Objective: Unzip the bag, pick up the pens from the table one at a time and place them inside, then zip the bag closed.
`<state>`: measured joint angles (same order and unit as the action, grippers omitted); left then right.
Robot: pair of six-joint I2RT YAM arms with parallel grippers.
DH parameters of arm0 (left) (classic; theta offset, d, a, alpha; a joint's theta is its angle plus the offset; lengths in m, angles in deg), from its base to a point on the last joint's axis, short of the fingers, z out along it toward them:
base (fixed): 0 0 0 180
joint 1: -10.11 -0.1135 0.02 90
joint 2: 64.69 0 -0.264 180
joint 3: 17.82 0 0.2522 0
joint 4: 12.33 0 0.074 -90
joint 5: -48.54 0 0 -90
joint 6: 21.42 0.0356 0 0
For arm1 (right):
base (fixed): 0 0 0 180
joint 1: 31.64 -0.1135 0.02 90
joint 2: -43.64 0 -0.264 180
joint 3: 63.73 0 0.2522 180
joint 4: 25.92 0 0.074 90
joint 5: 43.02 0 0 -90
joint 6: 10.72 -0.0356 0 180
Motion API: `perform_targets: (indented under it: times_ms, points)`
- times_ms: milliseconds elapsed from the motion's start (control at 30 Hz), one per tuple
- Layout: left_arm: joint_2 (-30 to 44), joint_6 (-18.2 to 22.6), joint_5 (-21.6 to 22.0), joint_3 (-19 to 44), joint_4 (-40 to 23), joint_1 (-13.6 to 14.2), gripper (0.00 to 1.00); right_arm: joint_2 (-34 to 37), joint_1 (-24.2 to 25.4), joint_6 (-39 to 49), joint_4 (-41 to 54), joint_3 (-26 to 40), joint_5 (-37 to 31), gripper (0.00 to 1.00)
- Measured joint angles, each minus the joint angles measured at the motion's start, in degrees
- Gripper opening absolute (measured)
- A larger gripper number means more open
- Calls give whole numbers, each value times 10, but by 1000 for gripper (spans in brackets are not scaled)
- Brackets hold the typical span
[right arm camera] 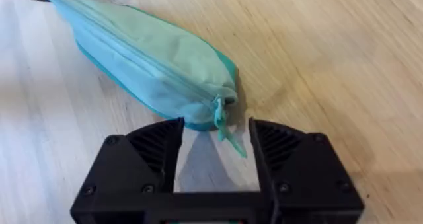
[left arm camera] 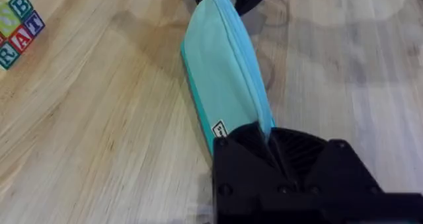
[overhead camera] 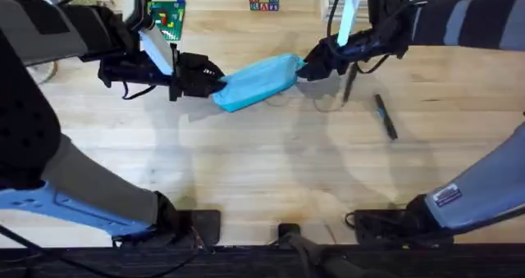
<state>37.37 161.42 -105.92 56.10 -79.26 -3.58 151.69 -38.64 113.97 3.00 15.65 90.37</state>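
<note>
bag (overhead camera: 257, 81) top-center of frame on surface (overhead camera: 246, 163), zip looks closed | L hand (overhead camera: 215, 79) clamped on bag's left end | R hand (right arm camera: 217, 141) open around zip pull (right arm camera: 225, 126), no grip yet | pens (overhead camera: 385, 116) right of bag, none packed | unzip step just starting, all else left

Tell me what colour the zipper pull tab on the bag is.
Pale teal green, matching the bag. The pull tab shows best in the right wrist view.

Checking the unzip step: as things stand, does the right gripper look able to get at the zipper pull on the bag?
Probably yes. The right gripper is open, its fingers either side of the zipper pull at the end of the bag, with nothing else between them. The left gripper is shut on the bag's other end.
</note>
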Motion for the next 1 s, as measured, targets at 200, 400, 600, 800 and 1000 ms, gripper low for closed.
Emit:
perform_targets:
  times_ms: [200, 400, 600, 800, 1000]
  points:
    - [0, 0, 0, 0, 0, 0, 42, 20, 0, 0, -2, 0, 2, 547]
    - [0, 0, 0, 0, 0, 0, 42, 22, 0, 0, -6, 0, 2, 479]
    - [0, 0, 0, 0, 0, 0, 42, 22, 0, 0, -27, 0, 27, 482]
    - [0, 0, 0, 0, 0, 0, 42, 22, 0, -1, -27, 0, 39, 295]
    - [0, 0, 0, 0, 0, 0, 42, 22, 0, -2, -26, 0, 47, 110]
